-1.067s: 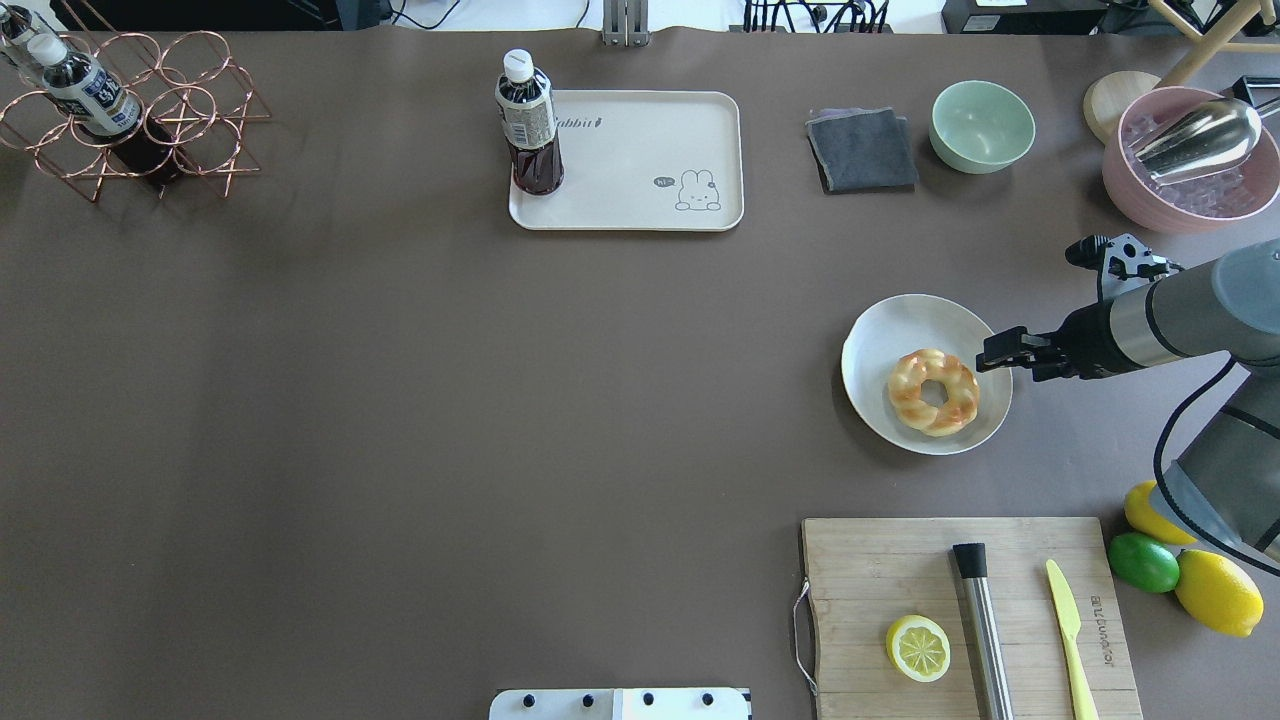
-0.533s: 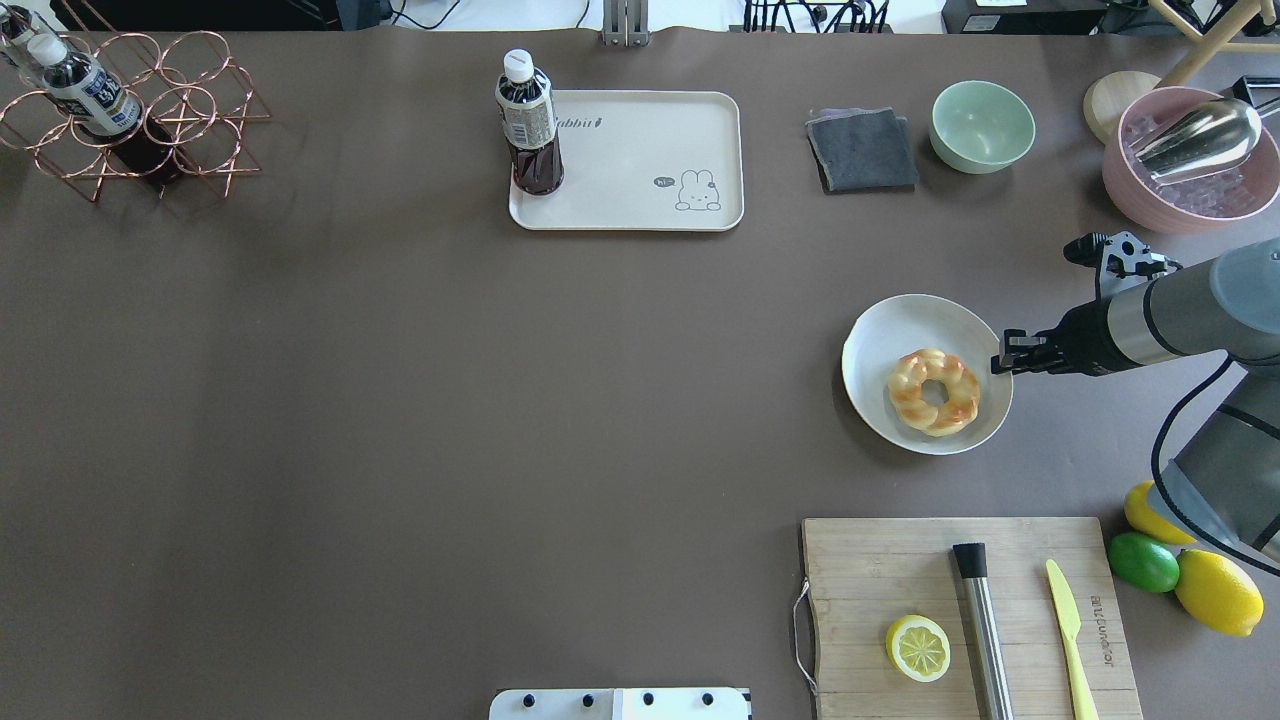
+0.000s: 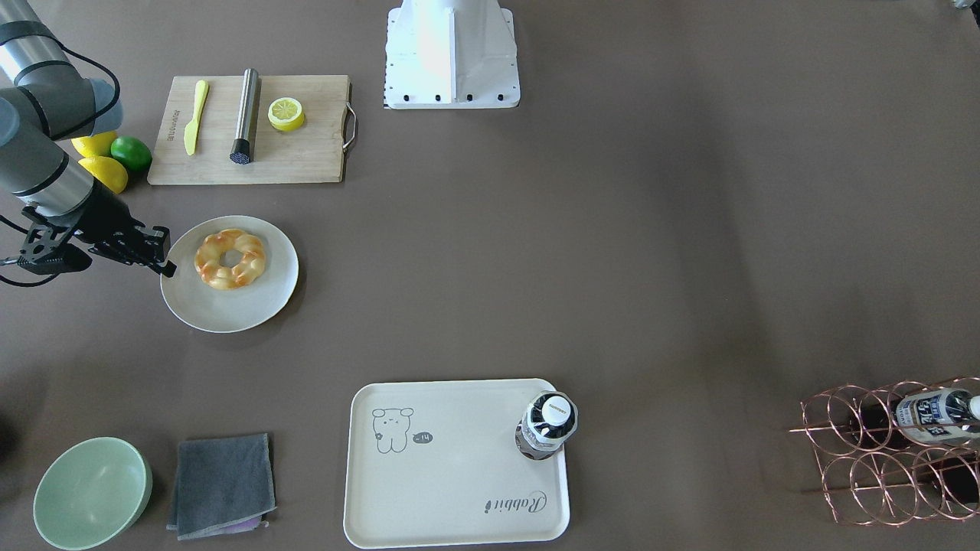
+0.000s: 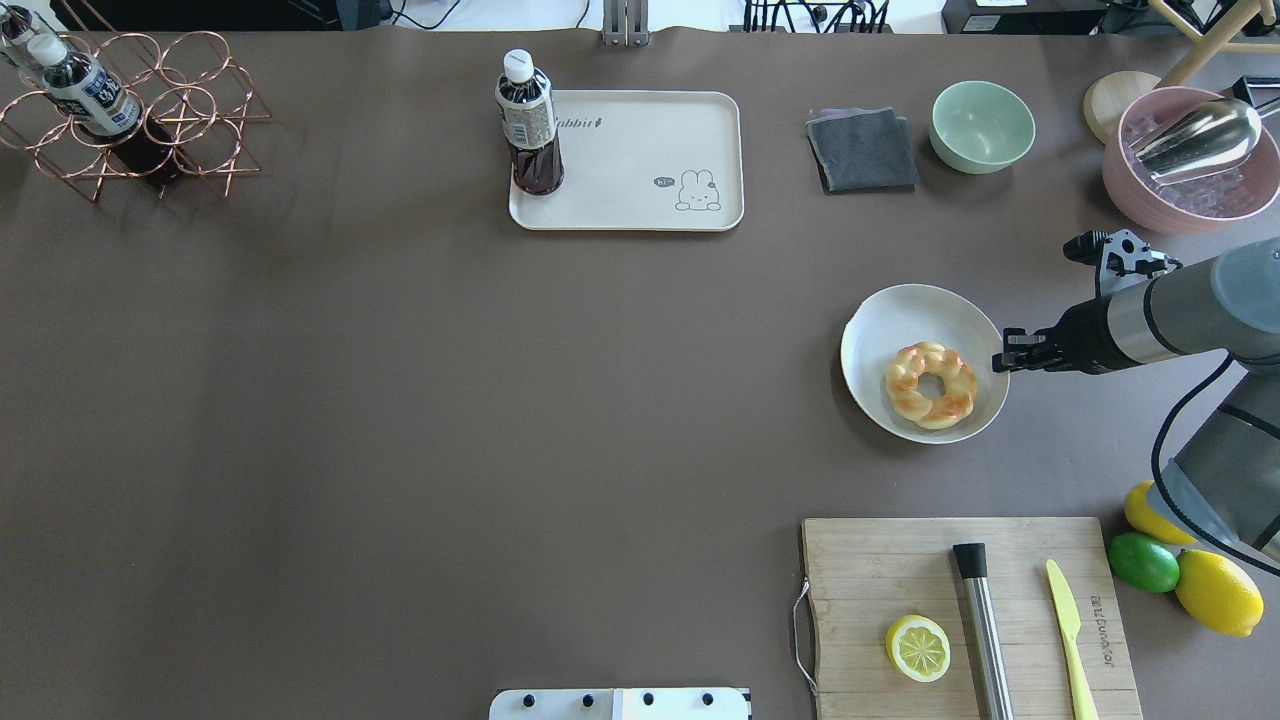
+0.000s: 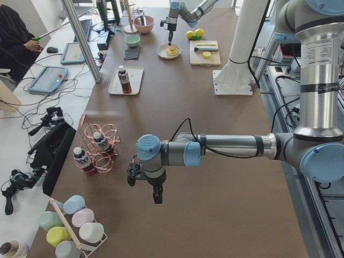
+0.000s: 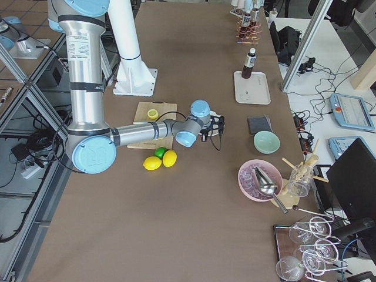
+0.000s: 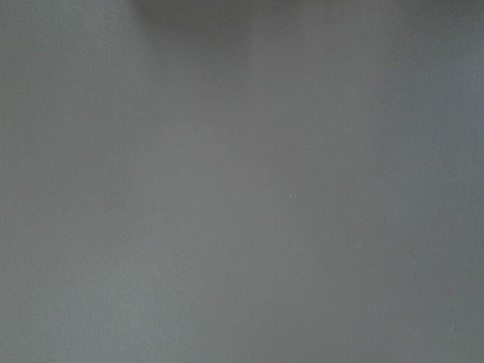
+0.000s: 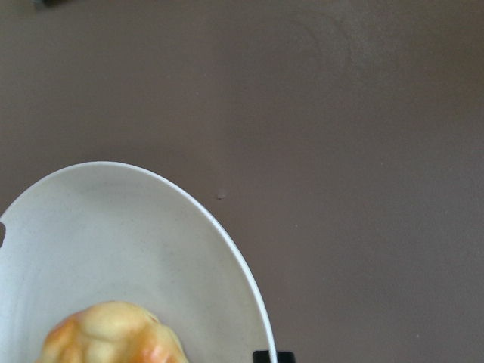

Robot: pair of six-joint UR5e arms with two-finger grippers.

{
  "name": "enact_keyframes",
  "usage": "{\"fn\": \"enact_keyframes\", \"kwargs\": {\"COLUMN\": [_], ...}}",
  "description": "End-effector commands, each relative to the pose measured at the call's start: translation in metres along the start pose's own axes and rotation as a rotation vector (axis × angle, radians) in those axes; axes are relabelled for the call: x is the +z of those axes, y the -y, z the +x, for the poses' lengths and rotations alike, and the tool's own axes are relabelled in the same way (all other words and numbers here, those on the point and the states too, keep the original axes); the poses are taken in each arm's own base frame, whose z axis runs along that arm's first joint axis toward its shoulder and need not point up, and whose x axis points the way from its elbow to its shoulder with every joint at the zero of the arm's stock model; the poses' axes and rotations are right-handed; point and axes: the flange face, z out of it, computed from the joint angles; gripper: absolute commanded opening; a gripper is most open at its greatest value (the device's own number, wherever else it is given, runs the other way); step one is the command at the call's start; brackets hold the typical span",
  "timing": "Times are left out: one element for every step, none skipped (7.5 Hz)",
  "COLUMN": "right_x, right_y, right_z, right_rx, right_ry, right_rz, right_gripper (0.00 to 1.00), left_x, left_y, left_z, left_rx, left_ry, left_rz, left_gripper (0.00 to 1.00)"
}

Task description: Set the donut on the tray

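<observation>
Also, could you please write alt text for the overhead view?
The right gripper is closed on the right rim of a round plate holding a donut. A cream tray with a bottle standing on its left end lies at the far side; a cutting board sits nearest the robot.

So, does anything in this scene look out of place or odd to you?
The right claw seems clamped on the plate's rim, not the donut lying on it. A bottle also stands on the tray's corner.

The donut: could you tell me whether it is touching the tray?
Apart: the overhead view shows the donut on the plate, with bare table between plate and tray.
</observation>
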Motion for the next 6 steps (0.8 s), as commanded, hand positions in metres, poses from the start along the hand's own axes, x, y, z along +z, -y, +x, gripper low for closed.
{"fn": "enact_keyframes", "kwargs": {"right_x": [-0.059,-0.07,-0.072,-0.071,-0.065,-0.056], "right_y": [0.032,0.034,0.047,0.069,0.087,0.1], "right_z": [0.015,0.013,-0.009,-0.047,-0.065,-0.07], "right_rx": [0.05,0.025,0.047,0.116,0.149,0.16], "right_ry": [0.098,0.137,0.162,0.199,0.209,0.197], "right_rz": [-0.027,-0.001,0.014,0.023,0.032,0.056], "right_gripper": [0.0,0.0,0.0,0.0,0.0,0.0], "left_x": [-0.002,-0.002,-0.002,-0.002,-0.001,-0.003], "left_y": [0.001,0.001,0.002,0.002,0.005,0.008], "left_z": [0.003,0.003,0.003,0.006,0.009,0.011], "left_rx": [0.005,0.005,0.004,0.01,0.015,0.017], "left_ry": [0.0,0.0,0.0,-0.002,-0.001,-0.002], "left_rz": [0.004,0.004,0.003,0.003,0.002,0.006], "left_gripper": [0.98,0.98,0.98,0.98,0.98,0.98]}}
